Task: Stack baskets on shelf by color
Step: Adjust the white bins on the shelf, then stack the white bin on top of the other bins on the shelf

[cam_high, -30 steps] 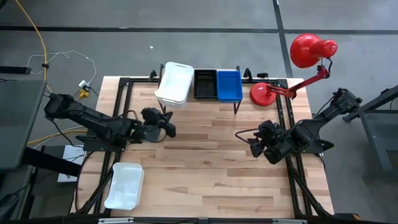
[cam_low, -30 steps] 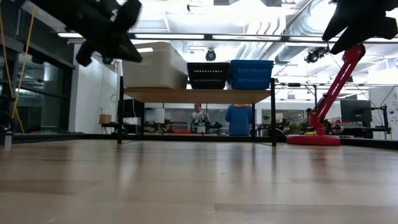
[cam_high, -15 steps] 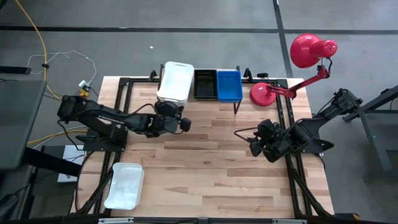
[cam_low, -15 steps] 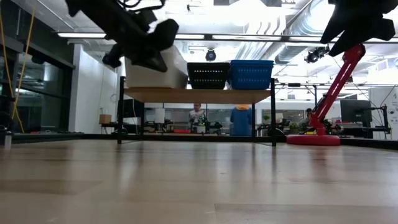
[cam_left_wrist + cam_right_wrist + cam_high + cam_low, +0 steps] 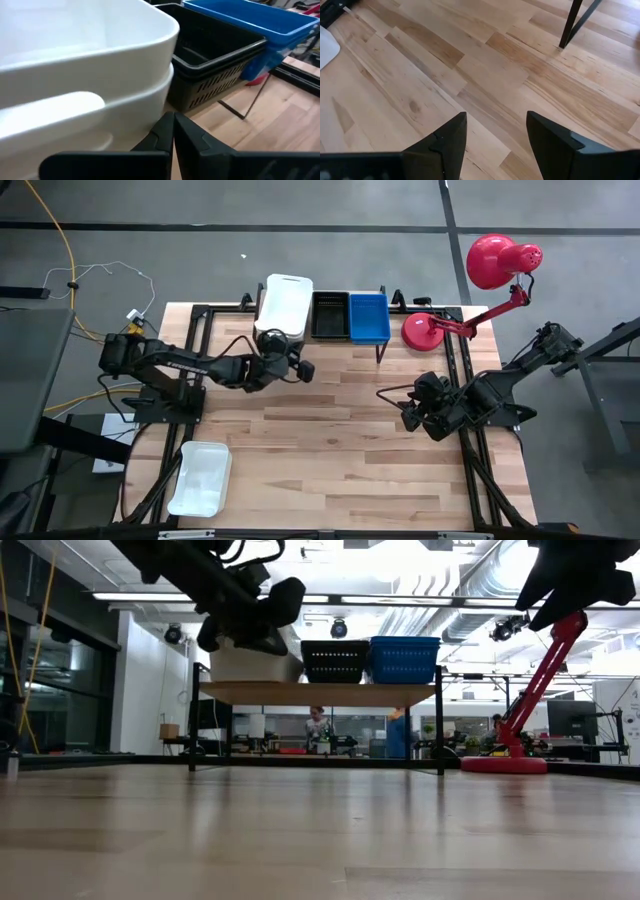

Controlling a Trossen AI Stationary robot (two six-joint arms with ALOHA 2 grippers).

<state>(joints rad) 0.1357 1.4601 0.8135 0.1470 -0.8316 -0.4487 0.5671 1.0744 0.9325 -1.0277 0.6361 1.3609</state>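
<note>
On the shelf (image 5: 330,343), two nested white baskets (image 5: 284,302) stand at the left end. A black stack (image 5: 330,315) stands in the middle and a blue stack (image 5: 368,317) at the right. One more white basket (image 5: 200,478) lies on the table's near left corner. My left gripper (image 5: 173,131) is shut and sits at the near end of the white stack on the shelf, above the table top (image 5: 262,632). My right gripper (image 5: 496,121) is open and hovers over bare table at the right (image 5: 411,414). My left gripper meets the white stack with its shut fingertips (image 5: 170,122), at the near end wall of the lower white basket (image 5: 150,112) close to its right corner. The fingers come level from the table's near side and point toward the far edge. The stack rests on the shelf top.
A red desk lamp (image 5: 478,280) stands at the far right corner, beside the shelf. The shelf's dark legs (image 5: 574,22) stand on the table. The middle of the wooden table (image 5: 340,450) is bare. People show in the room behind.
My left gripper has moved toward the far edge and to the right, up to the white stack on the shelf. The white stack, which hung skewed over the shelf's near edge, has slid toward the far edge and straightened beside the black stack.
</note>
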